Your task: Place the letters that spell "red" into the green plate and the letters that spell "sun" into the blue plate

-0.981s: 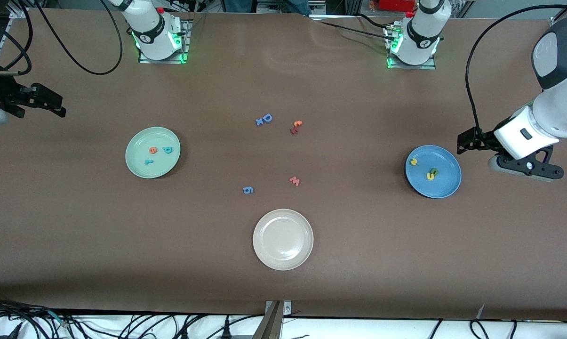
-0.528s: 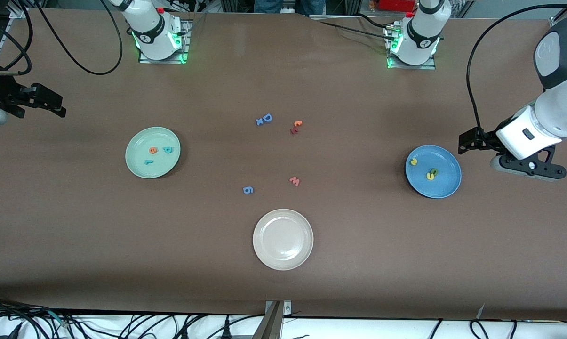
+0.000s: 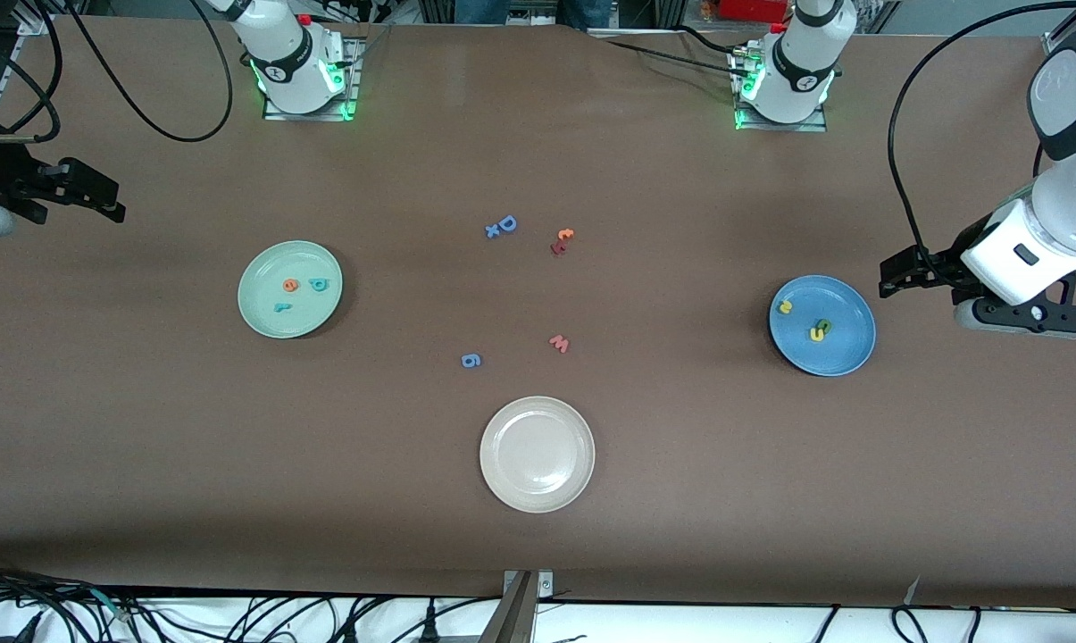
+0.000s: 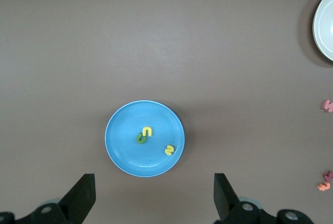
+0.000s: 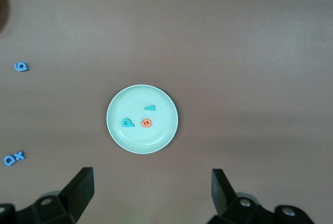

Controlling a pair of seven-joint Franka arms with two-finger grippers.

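I judge sorting finished: "red" letters sit in the green plate, "sun" letters in the blue plate, and left hand and right hand, both released at frame edges, need only park.

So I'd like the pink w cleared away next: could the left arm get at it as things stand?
Probably yes. The left gripper is open and empty, up past the blue plate, and the pink w lies alone on bare table, nothing over it.

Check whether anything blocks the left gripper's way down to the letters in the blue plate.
Nothing visible does. The left gripper hangs open past the blue plate at the left arm's end of the table, and the yellow and green letters lie uncovered in it, with only bare table around.
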